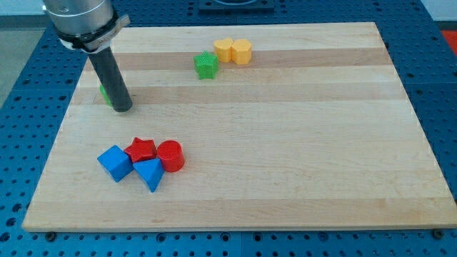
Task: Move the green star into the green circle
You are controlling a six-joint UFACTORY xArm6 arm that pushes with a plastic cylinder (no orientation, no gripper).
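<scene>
Dark rod upright at the view's upper left, my tip (122, 109) down.

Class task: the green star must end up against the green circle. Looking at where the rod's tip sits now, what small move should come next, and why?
Probably slide my tip toward the view's top right, to get behind the green star. My tip now sits at the view's left, right by the green circle, which the rod mostly hides. The star lies far off, beside the yellow blocks, so it needs pushing leftward.
</scene>
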